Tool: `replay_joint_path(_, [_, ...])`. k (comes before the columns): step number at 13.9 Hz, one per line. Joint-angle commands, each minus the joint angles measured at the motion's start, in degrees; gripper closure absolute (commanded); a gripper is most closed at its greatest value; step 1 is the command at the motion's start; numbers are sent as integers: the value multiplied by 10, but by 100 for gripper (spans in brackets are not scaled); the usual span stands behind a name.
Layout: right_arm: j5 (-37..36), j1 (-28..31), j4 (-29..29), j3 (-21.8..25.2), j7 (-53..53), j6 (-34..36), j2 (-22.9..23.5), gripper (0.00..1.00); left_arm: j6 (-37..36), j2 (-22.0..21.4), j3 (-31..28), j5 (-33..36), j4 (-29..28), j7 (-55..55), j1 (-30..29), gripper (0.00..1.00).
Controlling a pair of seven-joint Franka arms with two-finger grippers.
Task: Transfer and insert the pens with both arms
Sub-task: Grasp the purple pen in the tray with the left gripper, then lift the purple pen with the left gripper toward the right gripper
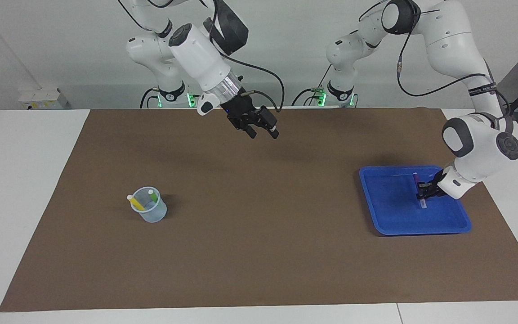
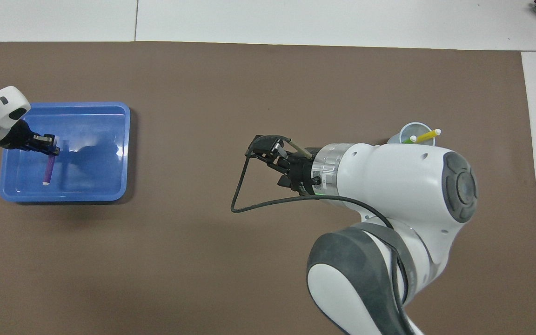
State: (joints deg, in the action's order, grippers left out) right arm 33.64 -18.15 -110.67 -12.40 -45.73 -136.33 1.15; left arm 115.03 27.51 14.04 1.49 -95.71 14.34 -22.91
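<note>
Blue tray (image 1: 389, 216) and clear cup (image 1: 153, 215) on brown mat (image 1: 259, 252)

A robotics lab: two white arms (image 1: 457, 54) at a brown-matted table (image 1: 259, 270), bare walls

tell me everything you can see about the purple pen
The purple pen is a thin, short, marker-like stick with a purple barrel and a whitish cap at the end pointing away from the robots. The left gripper is shut on it partway along, over the blue tray at the left arm's end of the table. Whether its cap end touches the tray floor cannot be told.
</note>
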Motion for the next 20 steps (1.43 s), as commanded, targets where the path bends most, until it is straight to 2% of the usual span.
replay_joint_path(1, [20,-1,-3,-1,-8,-12,-3,0,-23,-4,3,-28,12,-15,11,100])
replay_joint_path(5, [20,-1,-4,-1,-8,-22,-3,0,-35,-21,-4,-23,-2,-46,11,100])
replay_joint_path(7, [20,-2,-4,-1,-8,-22,-3,0,-57,-25,-4,-23,-1,-114,10,100])
replay_joint_path(10, [20,-2,-5,-1,-8,-22,-3,0,-142,-31,3,-36,5,-205,15,100])
replay_joint_path(15, [20,-2,-5,-1,-8,-22,-3,0,-232,-63,19,-147,-3,-393,30,100])
replay_joint_path(17, [22,-2,-5,-1,-9,-23,-2,0,-252,-78,30,-173,-17,-460,47,100])
replay_joint_path(20, [32,-3,-5,-1,-9,-28,-1,0,-255,-97,30,-263,-56,-536,66,100])
